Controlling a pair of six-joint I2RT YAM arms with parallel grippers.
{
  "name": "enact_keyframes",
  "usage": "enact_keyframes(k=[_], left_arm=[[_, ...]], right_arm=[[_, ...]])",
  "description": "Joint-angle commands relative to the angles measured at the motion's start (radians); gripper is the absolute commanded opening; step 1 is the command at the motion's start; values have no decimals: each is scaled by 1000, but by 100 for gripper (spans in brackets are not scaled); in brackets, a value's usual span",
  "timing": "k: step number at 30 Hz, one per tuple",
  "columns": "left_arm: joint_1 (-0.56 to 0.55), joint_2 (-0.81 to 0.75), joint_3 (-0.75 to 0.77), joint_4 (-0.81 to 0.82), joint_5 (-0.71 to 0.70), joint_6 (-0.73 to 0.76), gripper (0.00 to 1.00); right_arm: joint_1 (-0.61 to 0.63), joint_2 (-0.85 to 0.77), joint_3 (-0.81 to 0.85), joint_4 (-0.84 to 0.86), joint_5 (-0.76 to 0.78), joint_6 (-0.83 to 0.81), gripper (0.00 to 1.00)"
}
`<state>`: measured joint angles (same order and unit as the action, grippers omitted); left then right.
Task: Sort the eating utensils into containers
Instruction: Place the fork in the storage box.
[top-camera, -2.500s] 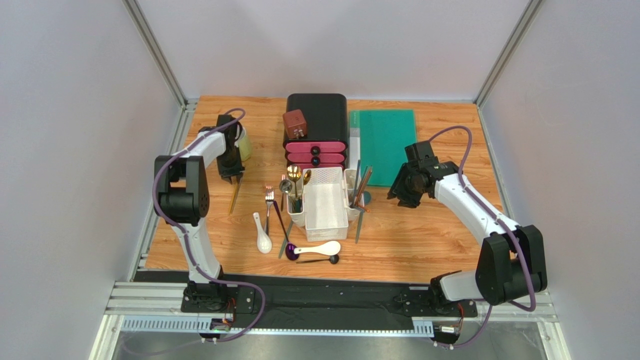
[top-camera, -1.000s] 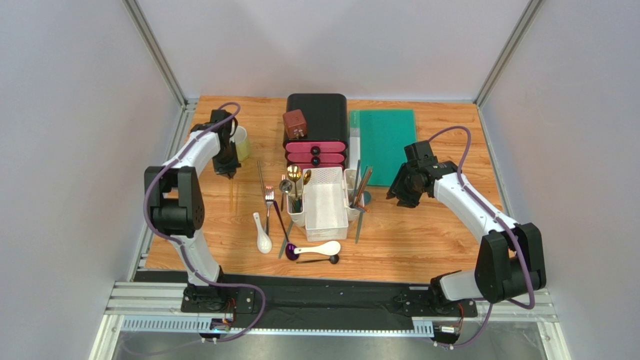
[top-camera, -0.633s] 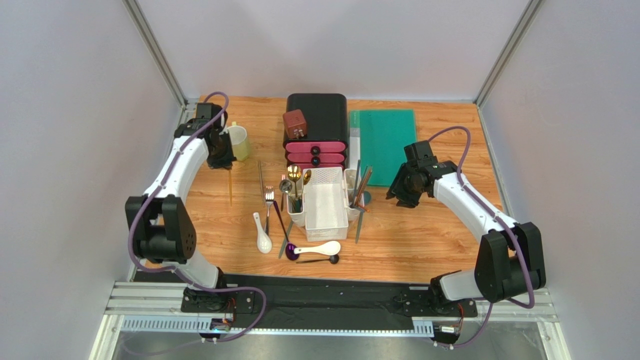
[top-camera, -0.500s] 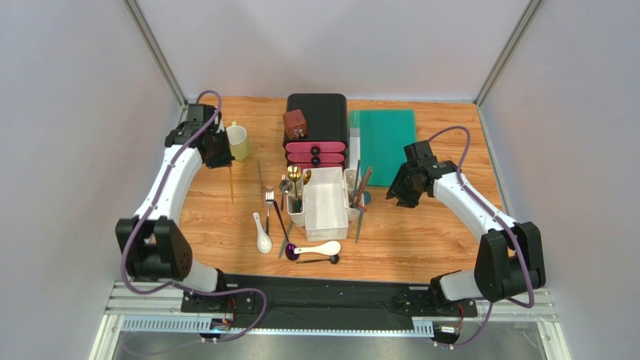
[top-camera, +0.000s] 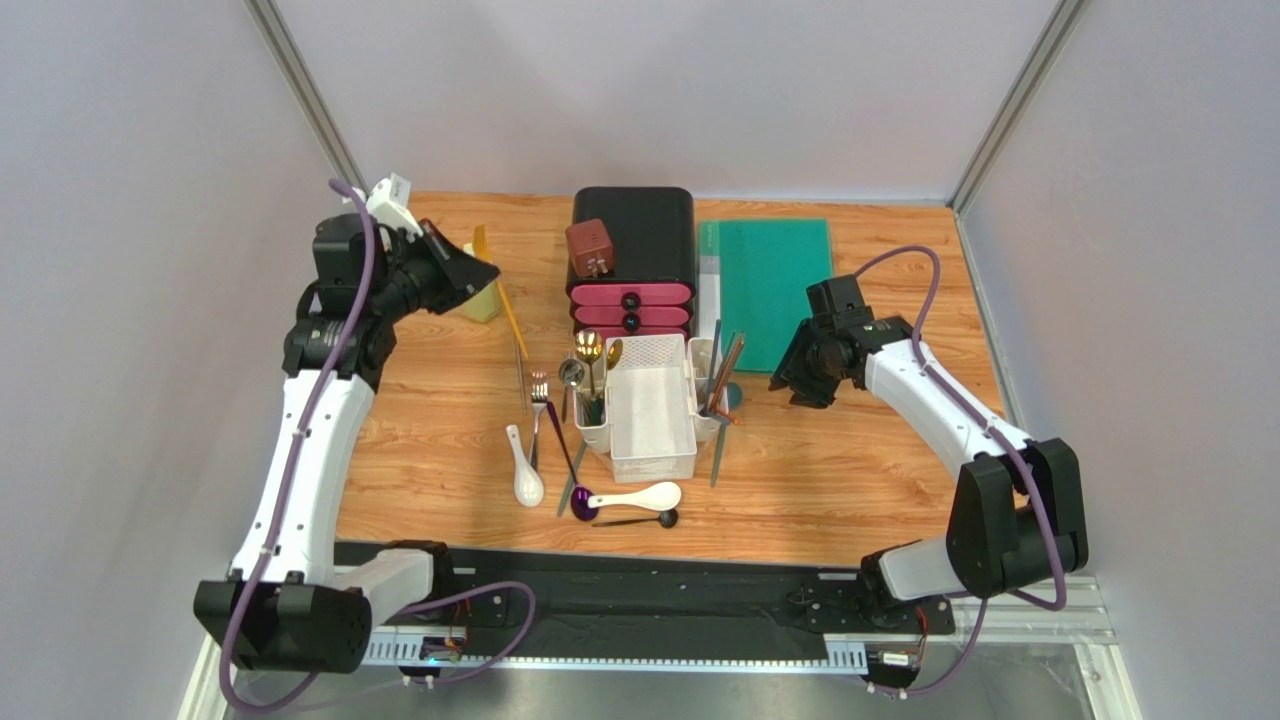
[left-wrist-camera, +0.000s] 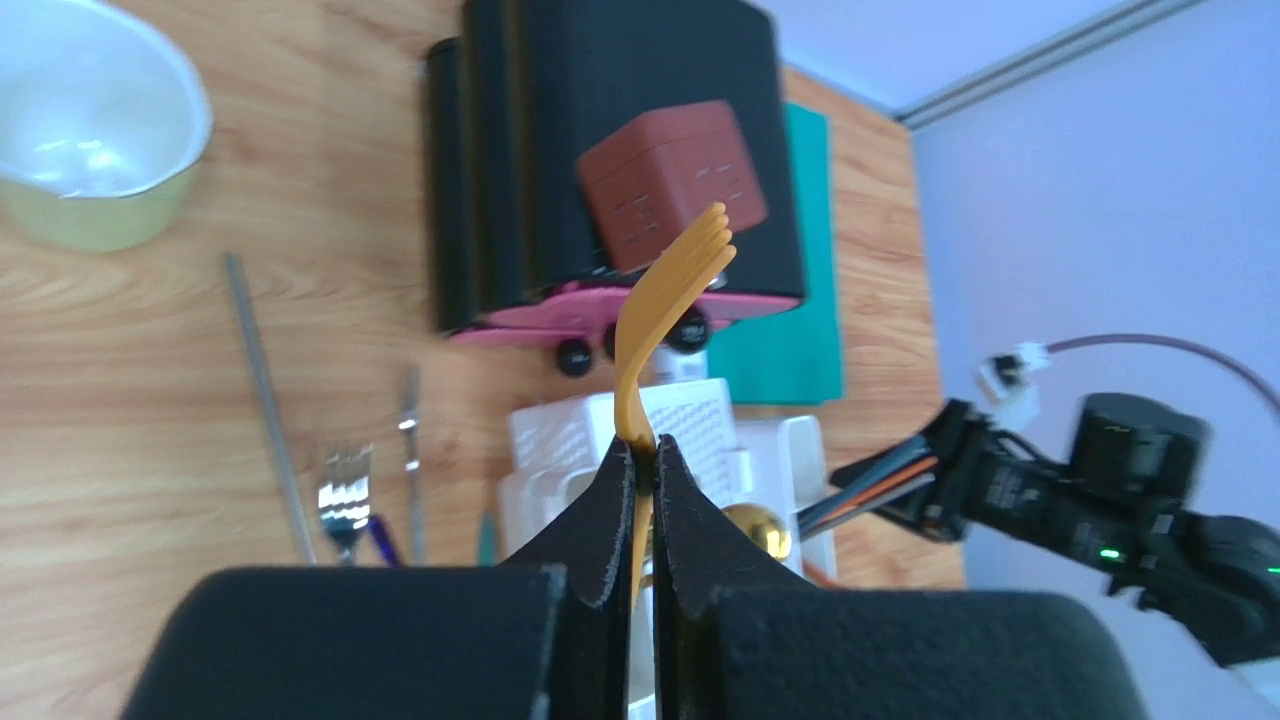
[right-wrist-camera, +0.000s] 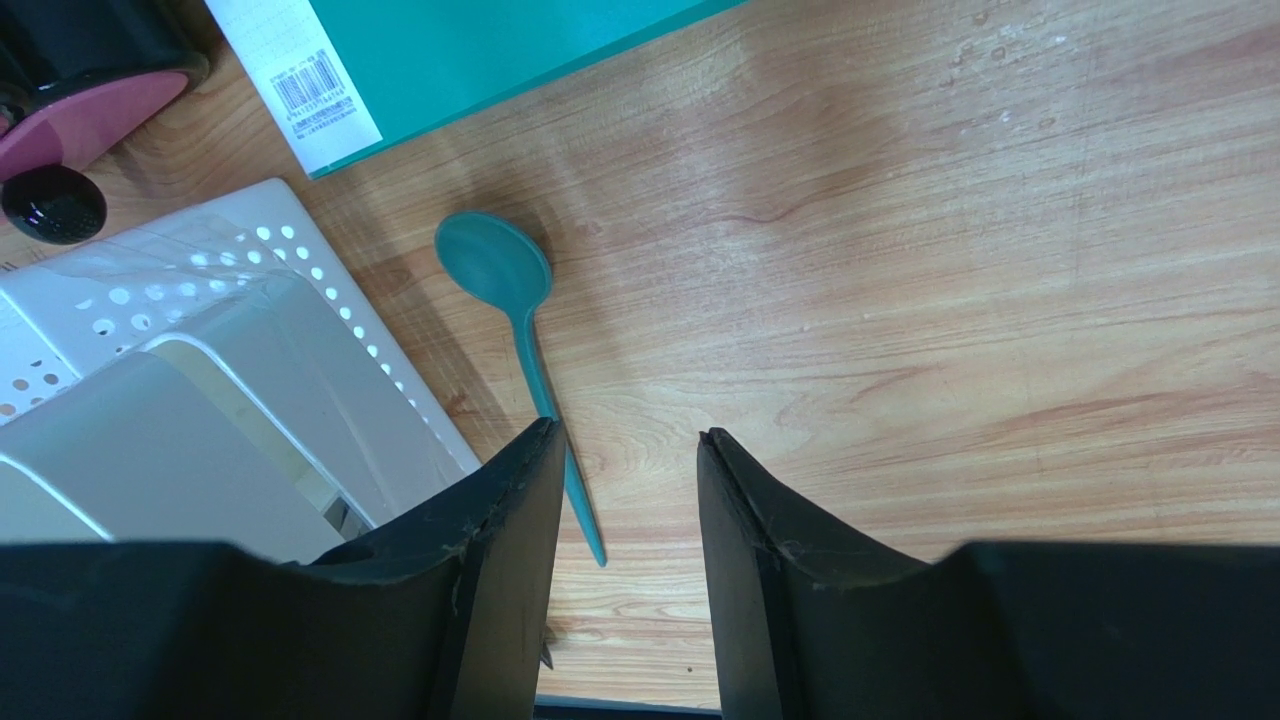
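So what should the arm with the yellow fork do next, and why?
Probably swing it to the right, toward the white caddy. The left end effector is shut on the yellow fork and holds it up in the air, off to the left of the caddy. The fork can't be dropped in until it is above the caddy.

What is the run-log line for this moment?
left gripper: shut on yellow fork, off table | right gripper: open over teal spoon beside caddy
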<state>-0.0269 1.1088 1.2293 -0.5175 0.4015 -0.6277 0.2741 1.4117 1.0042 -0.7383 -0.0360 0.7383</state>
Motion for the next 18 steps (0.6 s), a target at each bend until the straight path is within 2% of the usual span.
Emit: enact_keyframes(k=[1, 4, 10, 14, 18], left_arm=[[-13, 88, 99, 254, 215, -161, 0], [-41, 128, 160, 338, 322, -149, 0], [-83, 200, 174, 496, 506, -176, 0], [-165, 232, 197, 360, 448, -29, 0], [-229, 273, 159, 401, 438, -1, 0]], right_arm=[[7, 9, 56, 28, -10, 16, 42], [7, 9, 63, 30, -7, 13, 42], [8, 9, 53, 34, -8, 13, 43], [7, 9, 48, 40, -12, 15, 42], [7, 13, 47, 40, -10, 13, 43]])
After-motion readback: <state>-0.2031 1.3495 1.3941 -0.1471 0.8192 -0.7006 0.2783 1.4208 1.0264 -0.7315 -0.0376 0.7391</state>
